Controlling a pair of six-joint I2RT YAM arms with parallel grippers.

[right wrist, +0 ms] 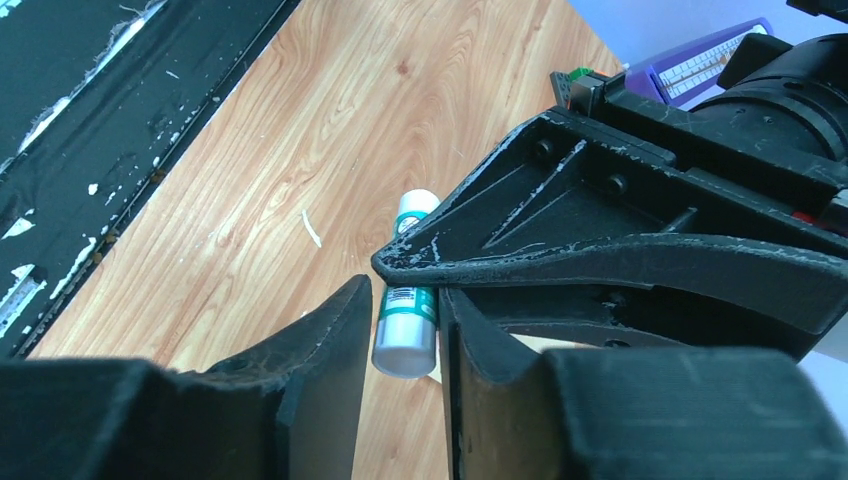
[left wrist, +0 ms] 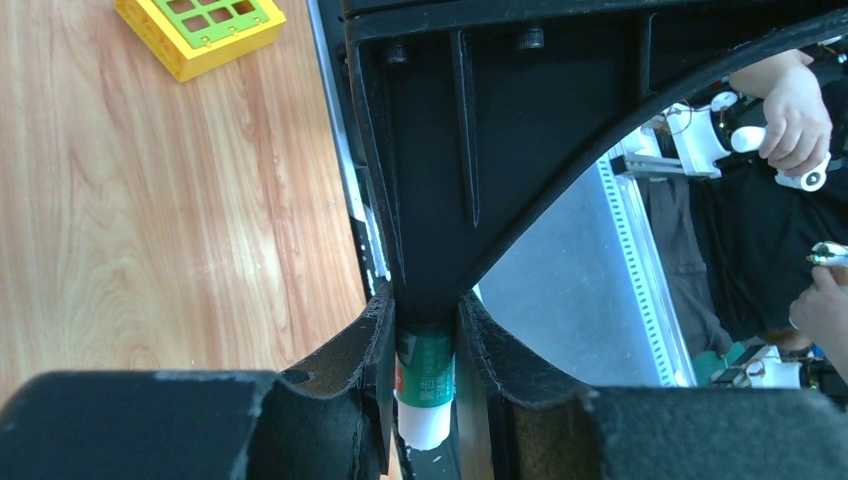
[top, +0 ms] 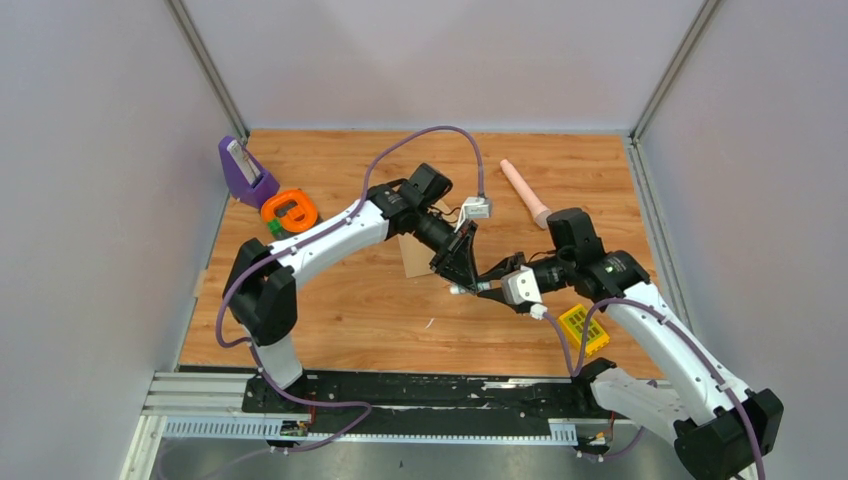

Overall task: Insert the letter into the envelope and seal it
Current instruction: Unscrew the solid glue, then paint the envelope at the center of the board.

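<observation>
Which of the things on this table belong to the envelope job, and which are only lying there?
For the job:
envelope, partly under the left arm
glue stick, gripped by left gripper and right gripper
The letter is not visible.

Lying about:
purple holder
orange round tool
pink cylinder
yellow block

I'm running a robotics lab test cell, not a home or office. There's a wood-grain worktop (top: 330, 330) boxed in by plain grey panels (top: 90, 150) on aluminium posts (top: 210, 70). Two arms (top: 330, 235) are mounted by a perforated metal rail (top: 420, 432), with purple cables (top: 440, 130) looped loose. The left wrist view shows a person (left wrist: 790, 110) past the worktop edge holding a white device (left wrist: 700, 140).
</observation>
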